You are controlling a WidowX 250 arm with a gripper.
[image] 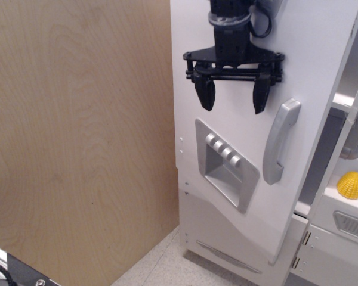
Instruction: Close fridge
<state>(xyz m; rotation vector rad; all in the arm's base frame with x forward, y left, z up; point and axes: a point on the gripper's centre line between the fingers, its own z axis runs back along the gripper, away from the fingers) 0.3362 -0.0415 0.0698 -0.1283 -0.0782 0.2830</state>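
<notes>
Plywood panelling (77, 137) fills the left, with the white fridge (322, 71) just right of it, door nearly shut, a gap at its right edge. Before the door hangs the black tool (234, 100), fingers spread and empty, above the grey dispenser panel (225, 173); no writing is readable.

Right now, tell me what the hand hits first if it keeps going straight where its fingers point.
The hand points down along the fridge door. Straight on, it likely meets the grey dispenser panel first, though depth from the door face is unclear.
</notes>
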